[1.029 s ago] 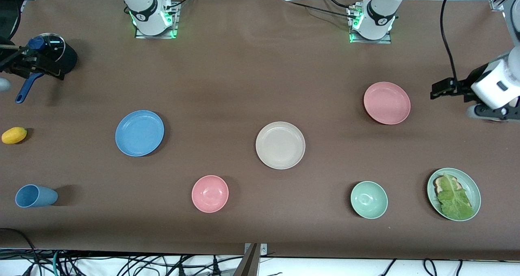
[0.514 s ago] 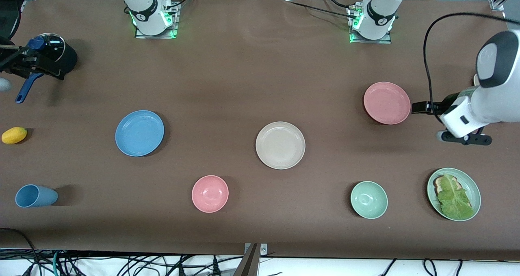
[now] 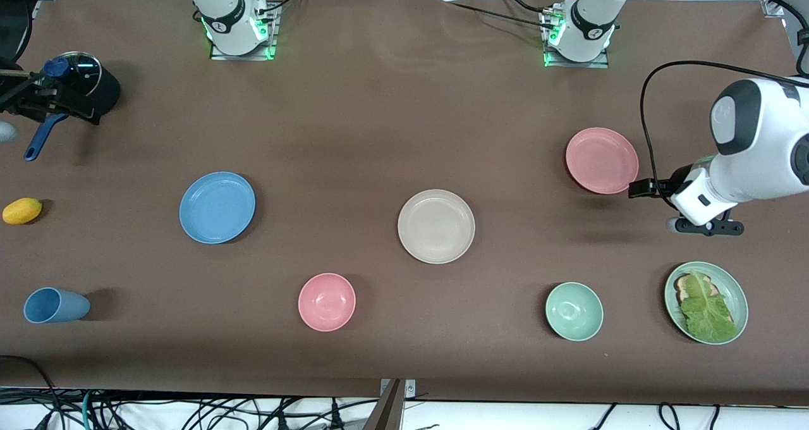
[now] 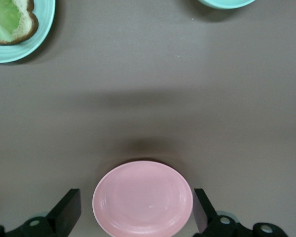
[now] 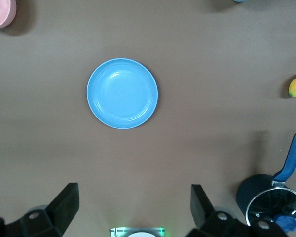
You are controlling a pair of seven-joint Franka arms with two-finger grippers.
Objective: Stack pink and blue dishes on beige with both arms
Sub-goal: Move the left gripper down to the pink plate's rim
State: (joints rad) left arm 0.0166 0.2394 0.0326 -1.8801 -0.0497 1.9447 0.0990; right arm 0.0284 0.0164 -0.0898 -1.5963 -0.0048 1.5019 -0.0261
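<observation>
pink plate [image 3: 602,160], blue plate [image 3: 217,207], beige plate [image 3: 436,226]: one each.

I can read no text, label, brand or number anywhere; the marks on my arms' bases [image 3: 239,22] stay illegible.

The flat round matte cream-beige plate [image 3: 436,226] with a low raised rim lies upright and empty on the brown table. The flat round matte pink plate [image 3: 602,160] [image 4: 142,198], equal in width, lies flat and empty, well apart from the beige plate, farther from the front camera and toward the left arm's end. The matching matte blue plate [image 3: 217,207] [image 5: 122,93] lies flat and empty, well apart from the beige plate toward the right arm's end, slightly farther from the camera.
</observation>
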